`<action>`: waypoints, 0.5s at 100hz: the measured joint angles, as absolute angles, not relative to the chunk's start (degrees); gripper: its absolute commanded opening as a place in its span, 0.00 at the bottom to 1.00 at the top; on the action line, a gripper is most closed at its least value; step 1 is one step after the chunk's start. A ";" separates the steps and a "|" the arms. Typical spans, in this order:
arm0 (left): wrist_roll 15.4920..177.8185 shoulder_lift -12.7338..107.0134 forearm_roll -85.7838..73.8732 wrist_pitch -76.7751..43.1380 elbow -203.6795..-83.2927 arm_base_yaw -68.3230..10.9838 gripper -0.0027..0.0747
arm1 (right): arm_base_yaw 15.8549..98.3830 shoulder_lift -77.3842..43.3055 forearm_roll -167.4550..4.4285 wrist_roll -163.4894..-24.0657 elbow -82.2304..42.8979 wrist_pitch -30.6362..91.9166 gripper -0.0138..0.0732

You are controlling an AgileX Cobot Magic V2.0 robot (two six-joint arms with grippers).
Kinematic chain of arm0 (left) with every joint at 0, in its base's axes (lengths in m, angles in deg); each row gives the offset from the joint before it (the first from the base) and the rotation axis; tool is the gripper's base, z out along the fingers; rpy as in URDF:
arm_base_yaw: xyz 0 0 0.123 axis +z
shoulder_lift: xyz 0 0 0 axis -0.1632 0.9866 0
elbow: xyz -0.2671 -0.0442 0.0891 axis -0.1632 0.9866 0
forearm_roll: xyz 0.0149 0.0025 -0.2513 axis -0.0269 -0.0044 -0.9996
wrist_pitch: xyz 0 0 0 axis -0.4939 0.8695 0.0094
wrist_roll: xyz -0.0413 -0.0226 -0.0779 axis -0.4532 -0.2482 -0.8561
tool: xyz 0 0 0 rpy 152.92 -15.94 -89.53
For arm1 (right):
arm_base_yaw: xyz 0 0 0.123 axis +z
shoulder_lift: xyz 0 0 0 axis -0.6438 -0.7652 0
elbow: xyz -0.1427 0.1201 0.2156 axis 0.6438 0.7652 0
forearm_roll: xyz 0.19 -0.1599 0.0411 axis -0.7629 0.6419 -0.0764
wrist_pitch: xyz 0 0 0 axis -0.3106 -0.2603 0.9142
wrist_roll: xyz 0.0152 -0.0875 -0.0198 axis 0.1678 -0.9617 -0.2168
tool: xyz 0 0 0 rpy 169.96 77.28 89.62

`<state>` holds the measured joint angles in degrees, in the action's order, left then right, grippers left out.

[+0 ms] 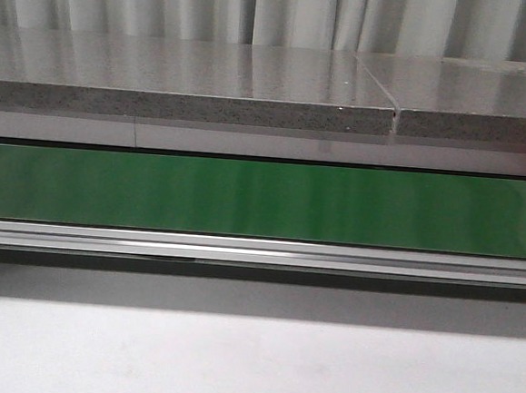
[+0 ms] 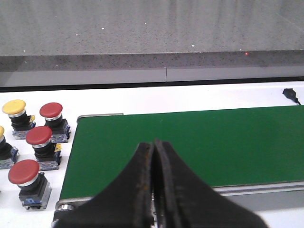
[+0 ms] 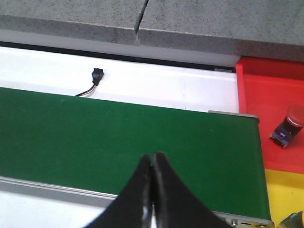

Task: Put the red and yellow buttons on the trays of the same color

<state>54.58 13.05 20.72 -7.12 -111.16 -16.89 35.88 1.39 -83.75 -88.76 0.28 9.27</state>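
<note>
the green belt [image 1: 263, 199] lies bare across the front view, no button on it. in the left wrist view the left gripper [image 2: 154, 156] hangs over the belt's near edge with its fingers pressed together, nothing between them. the supply sits on the white surface just off the belt's end: a yellow button [image 2: 14, 108] at the back, then red buttons, one beside it [image 2: 51, 110], one nearer [image 2: 39, 136], and the nearest red button [image 2: 23, 172] closest to the fingers. over on the other side the right gripper [image 3: 152, 164] is likewise closed and empty above the belt, with the red tray [image 3: 266, 95] past the belt's end already holding one red button [image 3: 294, 116]; the yellow tray [image 3: 280, 190] sits next to it. the step looks like a pick from the cluster. to do it well the left arm should open wide first, come straight down on one cap, and keep clear of the close neighbours.
</note>
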 measured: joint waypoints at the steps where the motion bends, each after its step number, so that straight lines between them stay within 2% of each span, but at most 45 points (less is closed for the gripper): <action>1: 54.58 13.05 20.72 -7.12 -111.16 -16.89 0.17 | 35.88 1.39 -83.75 -88.76 0.28 9.27 0.08; 7: 54.58 13.05 20.72 -7.12 -111.16 -16.89 0.30 | 35.88 1.39 -83.75 -88.76 0.28 9.27 0.08; 19: 54.58 13.05 20.72 -6.91 -111.16 -16.89 0.68 | 35.88 1.39 -83.75 -88.76 0.28 9.27 0.08; 26: 54.58 13.05 20.72 -6.79 -111.16 -16.89 0.83 | 35.88 1.39 -83.75 -88.76 0.28 9.27 0.08; 33: 54.58 13.05 20.72 -6.79 -111.16 -16.89 0.90 | 35.88 1.39 -83.75 -88.76 0.28 9.27 0.08; 50: 54.58 13.05 20.72 -6.68 -111.16 -16.89 0.89 | 35.88 1.39 -83.75 -88.76 0.28 9.27 0.08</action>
<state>54.58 13.05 20.72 -6.68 -111.16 -16.89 35.88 1.39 -83.75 -88.76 0.28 9.27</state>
